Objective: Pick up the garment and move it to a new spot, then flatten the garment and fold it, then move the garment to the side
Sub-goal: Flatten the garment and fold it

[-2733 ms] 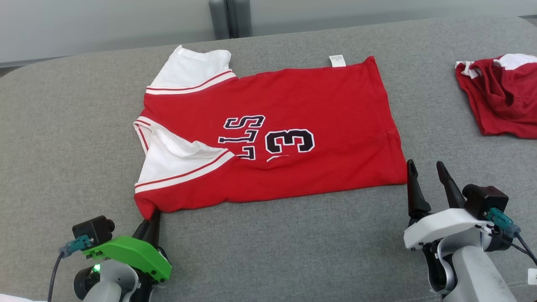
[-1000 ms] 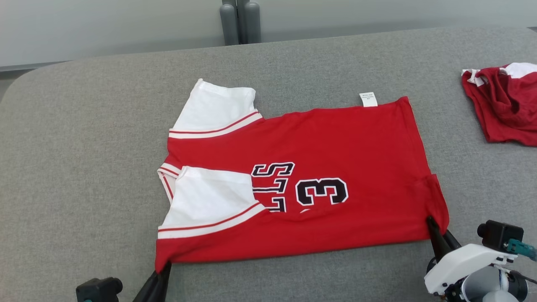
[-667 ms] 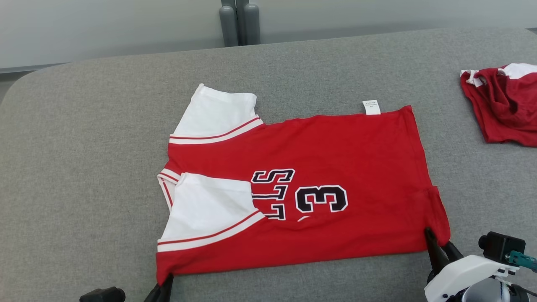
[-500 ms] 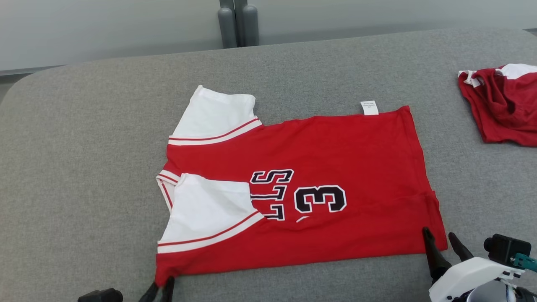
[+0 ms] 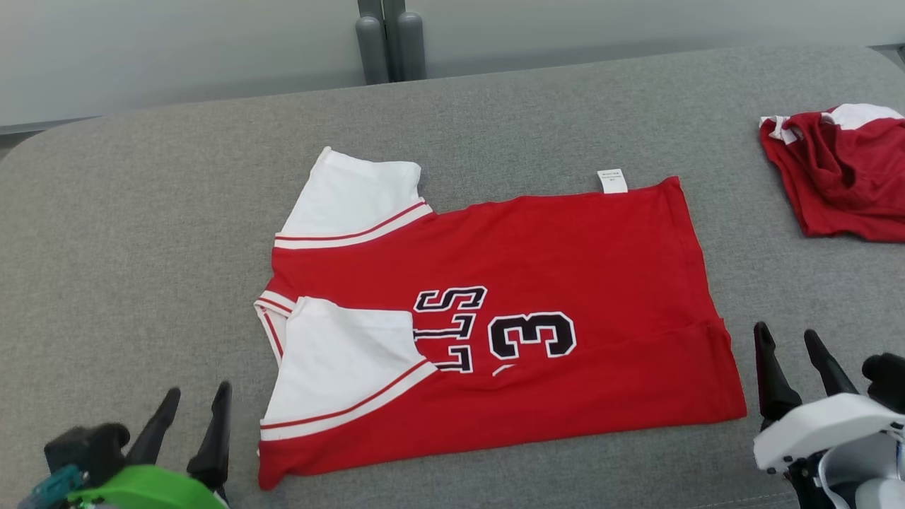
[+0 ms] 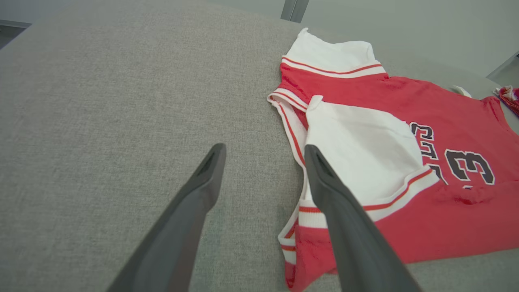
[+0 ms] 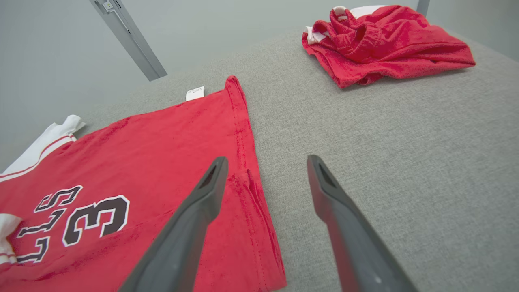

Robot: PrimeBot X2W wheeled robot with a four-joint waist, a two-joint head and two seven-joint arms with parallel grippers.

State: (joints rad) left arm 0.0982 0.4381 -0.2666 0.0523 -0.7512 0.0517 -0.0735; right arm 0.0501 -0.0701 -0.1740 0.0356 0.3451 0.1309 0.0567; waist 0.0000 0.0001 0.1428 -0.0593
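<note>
Between left tool (image 5: pixel 199 389) and right tool (image 5: pixel 785 329): garment (image 5: pixel 537 268) flat | both tools released, empty

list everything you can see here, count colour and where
jersey: 1, red with white sleeves, lying flat mid-table, near edge folded over
tag: 1, white, sticking out at the jersey's far edge
crumpled garment: 1, red and white, far right of the table
table: 1, grey fabric top, under everything
posts: 2, grey, behind the table's far edge
left gripper: 1, dark fingers, open, by the jersey's near left corner
right gripper: 1, dark fingers, open, by the jersey's near right corner
</note>
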